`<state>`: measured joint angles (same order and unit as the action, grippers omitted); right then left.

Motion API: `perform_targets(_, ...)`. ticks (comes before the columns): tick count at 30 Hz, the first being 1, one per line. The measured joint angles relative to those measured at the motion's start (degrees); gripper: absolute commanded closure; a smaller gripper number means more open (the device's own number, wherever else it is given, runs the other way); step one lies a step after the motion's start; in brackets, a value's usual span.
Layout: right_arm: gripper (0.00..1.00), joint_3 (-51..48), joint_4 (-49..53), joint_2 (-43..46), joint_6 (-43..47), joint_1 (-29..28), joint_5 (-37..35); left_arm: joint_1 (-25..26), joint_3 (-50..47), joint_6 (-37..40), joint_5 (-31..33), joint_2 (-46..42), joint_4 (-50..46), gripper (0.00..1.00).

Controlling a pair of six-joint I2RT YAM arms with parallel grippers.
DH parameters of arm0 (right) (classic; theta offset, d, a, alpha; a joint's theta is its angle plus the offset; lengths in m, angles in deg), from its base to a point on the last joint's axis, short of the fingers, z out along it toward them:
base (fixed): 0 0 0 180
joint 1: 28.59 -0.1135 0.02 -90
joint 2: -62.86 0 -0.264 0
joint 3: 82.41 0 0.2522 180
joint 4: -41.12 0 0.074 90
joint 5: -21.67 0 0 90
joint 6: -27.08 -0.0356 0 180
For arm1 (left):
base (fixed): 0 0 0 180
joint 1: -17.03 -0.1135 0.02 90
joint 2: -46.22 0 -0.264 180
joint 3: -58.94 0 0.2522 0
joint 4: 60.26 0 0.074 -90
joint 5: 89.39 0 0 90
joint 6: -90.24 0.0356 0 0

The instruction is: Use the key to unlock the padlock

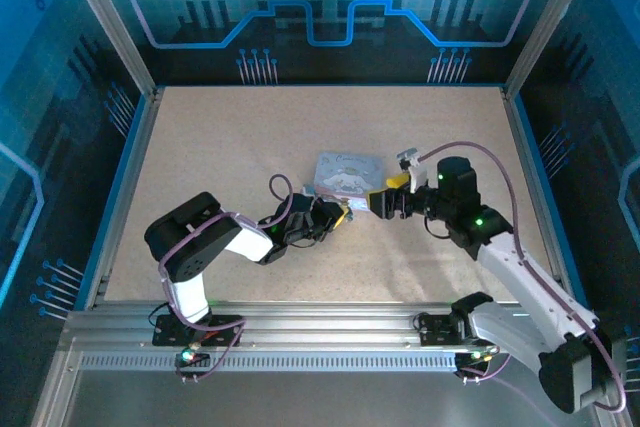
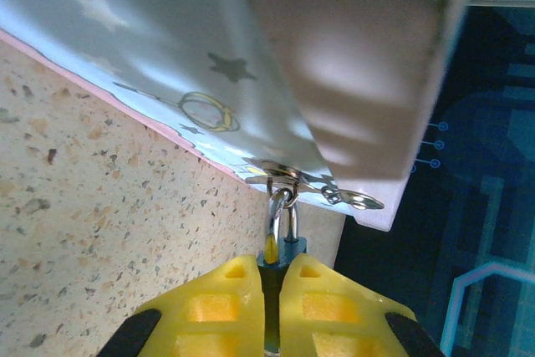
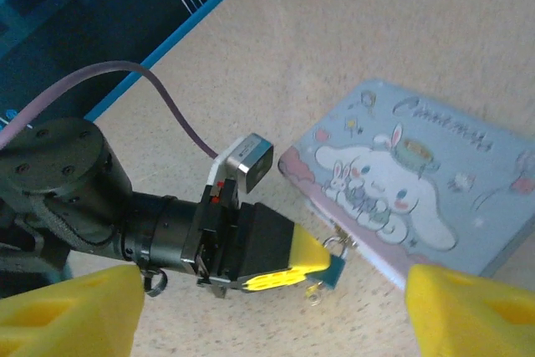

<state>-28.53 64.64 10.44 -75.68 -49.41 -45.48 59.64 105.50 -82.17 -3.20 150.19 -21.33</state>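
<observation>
At the bottom edge of the top view, both arms rise from an aluminium rail (image 1: 320, 332) and reach inward over the speckled beige table (image 1: 220, 147), meeting just below the frame's centre. The left gripper (image 1: 342, 215) comes in from the lower left and is clenched on the padlock (image 3: 335, 269). In the left wrist view its yellow fingertips (image 2: 230, 307) press together at the bottom of the frame, pinching the lock's bluish body, and the silver shackle (image 2: 282, 216) stands up out of the gap. The shackle is threaded through a small metal loop on the edge of the tin (image 1: 346, 170), so the padlock sits right against the middle of the tin's front side. In the right wrist view a tiny metal bit (image 3: 313, 291) hangs just under the lock, too small to make out what it is. The right gripper (image 1: 392, 194) points in from the right, just beside the left one, its jaws spread wide and holding nothing. Its yellow fingers (image 3: 71, 311) sit in the lower corners of the right wrist view, well apart. Beyond both grippers the tin lies flat near the centre of the top view, its pale blue lid with a cartoon rabbit facing up. Farther up the frame, the table runs to a blue-lit back wall (image 1: 320, 7).
</observation>
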Motion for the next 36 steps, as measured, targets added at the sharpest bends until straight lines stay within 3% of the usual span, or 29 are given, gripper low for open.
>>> perform_targets(7, 0.06, -4.7, -3.0, 9.5, 15.7, -2.4, -2.2, 0.0, 0.0, 0.0, 0.2, -1.3, -2.4, 1.0)
perform_targets(17, 0.06, -7.5, -1.6, 11.5, 39.7, -16.8, -17.4, 0.0, 0.1, -0.3, 1.3, -4.4, -7.3, 1.0)
perform_targets(27, 0.09, -11.1, -4.0, 1.9, 50.9, -27.6, -32.6, 0.0, 0.1, -3.9, 1.9, -4.9, -7.9, 1.0)
perform_targets(36, 0.21, -13.1, -13.2, -11.7, 52.7, -29.5, -36.6, 0.0, 0.1, -6.9, 2.1, -4.9, -7.8, 1.0)
